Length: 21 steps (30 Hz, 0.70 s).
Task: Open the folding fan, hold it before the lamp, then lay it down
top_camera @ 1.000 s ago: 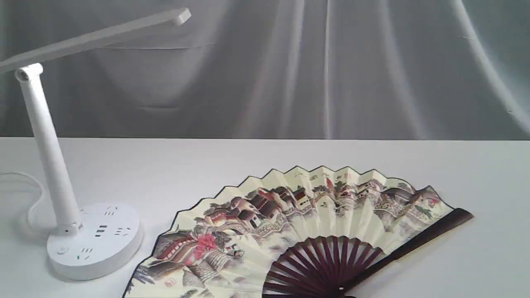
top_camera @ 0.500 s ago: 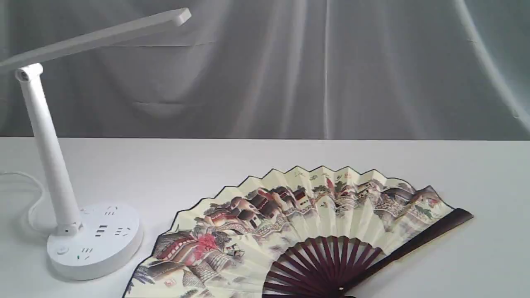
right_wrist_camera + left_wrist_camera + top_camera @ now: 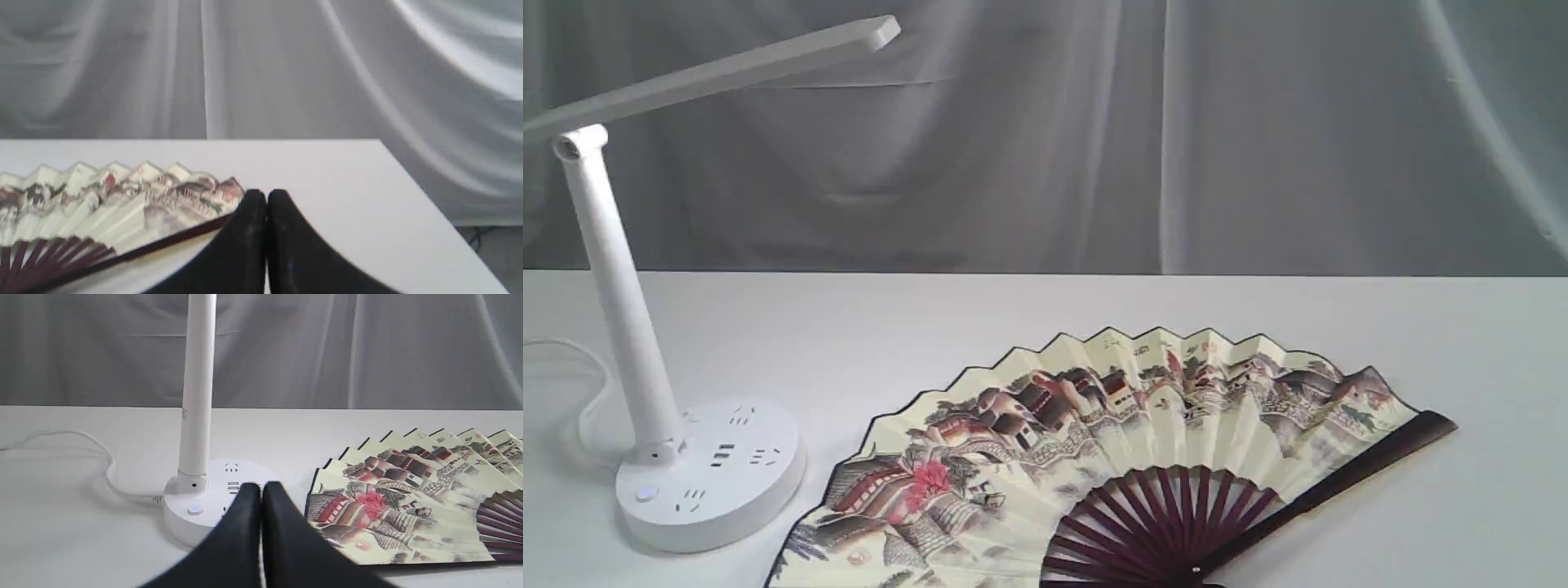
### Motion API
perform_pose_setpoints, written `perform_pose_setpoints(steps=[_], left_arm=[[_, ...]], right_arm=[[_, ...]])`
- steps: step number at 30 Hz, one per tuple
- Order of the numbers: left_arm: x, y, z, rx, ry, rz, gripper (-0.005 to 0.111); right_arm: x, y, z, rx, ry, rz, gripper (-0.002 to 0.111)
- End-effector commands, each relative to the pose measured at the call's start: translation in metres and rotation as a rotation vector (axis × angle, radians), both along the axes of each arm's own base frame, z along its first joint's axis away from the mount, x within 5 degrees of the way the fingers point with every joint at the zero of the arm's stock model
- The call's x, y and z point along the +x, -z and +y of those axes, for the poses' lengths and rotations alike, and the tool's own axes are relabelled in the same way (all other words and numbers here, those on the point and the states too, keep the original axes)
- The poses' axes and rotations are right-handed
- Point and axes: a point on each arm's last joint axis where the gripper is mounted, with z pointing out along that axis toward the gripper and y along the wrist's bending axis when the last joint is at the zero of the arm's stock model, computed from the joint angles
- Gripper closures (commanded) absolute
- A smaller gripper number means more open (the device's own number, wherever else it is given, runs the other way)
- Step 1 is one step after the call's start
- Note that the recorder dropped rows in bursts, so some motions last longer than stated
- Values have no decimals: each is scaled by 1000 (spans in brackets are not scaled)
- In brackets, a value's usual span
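The folding fan lies spread open and flat on the white table, its cream leaf showing a village and red blossoms, its dark ribs meeting near the front edge. The white lamp stands left of it, bar head reaching over the table. Neither gripper shows in the exterior view. In the left wrist view my left gripper is shut and empty, in front of the lamp base, with the folding fan off to one side. My right gripper is shut and empty, high over the table and well back from the folding fan.
The lamp's white cord curls across the table behind the base. A grey curtain hangs behind the table. The table's corner and side edge show in the right wrist view, with floor beyond.
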Motion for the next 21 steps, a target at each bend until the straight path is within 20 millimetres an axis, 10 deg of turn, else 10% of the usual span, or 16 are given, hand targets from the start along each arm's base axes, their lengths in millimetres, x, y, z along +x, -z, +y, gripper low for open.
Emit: perform_pose_setpoints(steps=[1, 21], left_arm=[[0, 1, 0, -9, 5, 5, 107], [0, 4, -1, -32, 5, 32, 107]], right_arm=[[-1, 5, 1, -2, -8, 43, 108], [-1, 5, 1, -3, -7, 43, 108]])
